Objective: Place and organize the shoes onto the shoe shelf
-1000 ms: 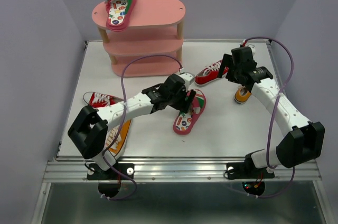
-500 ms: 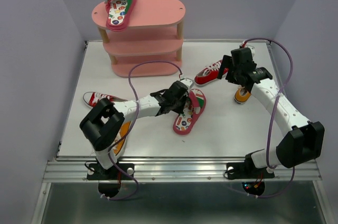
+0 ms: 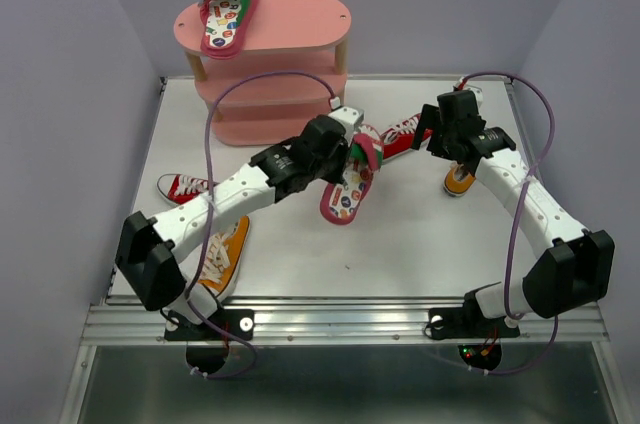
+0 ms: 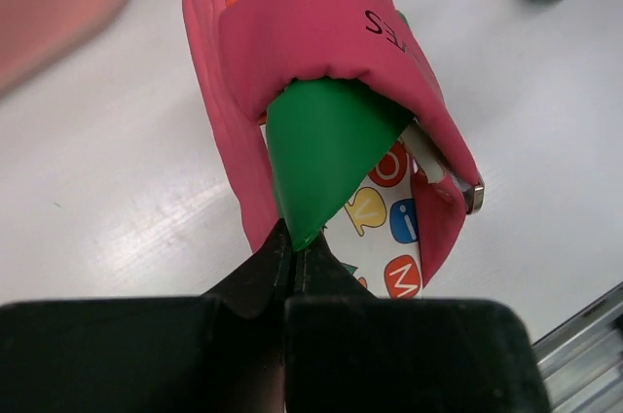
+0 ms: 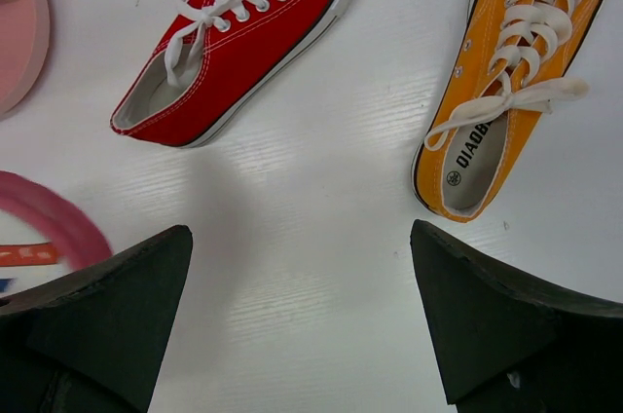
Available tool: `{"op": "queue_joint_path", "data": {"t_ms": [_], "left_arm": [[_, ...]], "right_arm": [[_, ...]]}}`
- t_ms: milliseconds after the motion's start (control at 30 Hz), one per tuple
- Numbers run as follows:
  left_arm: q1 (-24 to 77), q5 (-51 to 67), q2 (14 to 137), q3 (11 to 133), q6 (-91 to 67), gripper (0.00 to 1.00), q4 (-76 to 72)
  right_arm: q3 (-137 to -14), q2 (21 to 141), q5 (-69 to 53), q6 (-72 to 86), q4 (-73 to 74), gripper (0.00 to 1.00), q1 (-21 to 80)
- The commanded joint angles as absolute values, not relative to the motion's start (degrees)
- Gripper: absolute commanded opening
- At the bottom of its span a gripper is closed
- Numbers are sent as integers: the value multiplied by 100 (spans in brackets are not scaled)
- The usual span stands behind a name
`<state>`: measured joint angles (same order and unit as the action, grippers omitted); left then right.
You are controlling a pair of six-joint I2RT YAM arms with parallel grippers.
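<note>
Pink three-tier oval shelf at rear, one pink flip-flop on its top board. Left gripper pinched tight on the green strap of the second pink flip-flop, near the shelf base. Right gripper wide open, empty, over red canvas sneaker.

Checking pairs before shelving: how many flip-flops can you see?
2: one flip-flop on the shelf's top board, the other flip-flop pinched by its strap in the left gripper. More might be hidden.

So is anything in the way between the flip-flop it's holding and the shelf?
Nothing visible blocks it. The left gripper is shut on the flip-flop by its strap; the shelf stands beyond, its top board free beside the other flip-flop. Only the arm's purple cable loops before the lower boards.
</note>
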<state>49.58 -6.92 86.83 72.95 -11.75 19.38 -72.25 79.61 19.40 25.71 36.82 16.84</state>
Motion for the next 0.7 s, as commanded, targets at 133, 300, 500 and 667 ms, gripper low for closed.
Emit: {"op": "queue_joint_path", "data": {"t_ms": [133, 300, 500, 667], "left_arm": [[4641, -782, 8086, 9392, -914, 0, 2487], [4159, -774, 8244, 10194, -835, 0, 2435], [3780, -1001, 8411, 10968, -1055, 0, 1909], [3551, -1317, 8683, 11521, -1090, 0, 1749]], "right_arm": [[-7137, 7787, 1916, 2654, 3498, 99, 1644], [-7102, 7761, 1916, 2681, 3498, 99, 1644], [-7031, 7664, 1890, 2707, 3498, 99, 1644], [-6987, 7664, 1820, 2725, 3489, 99, 1644]]}}
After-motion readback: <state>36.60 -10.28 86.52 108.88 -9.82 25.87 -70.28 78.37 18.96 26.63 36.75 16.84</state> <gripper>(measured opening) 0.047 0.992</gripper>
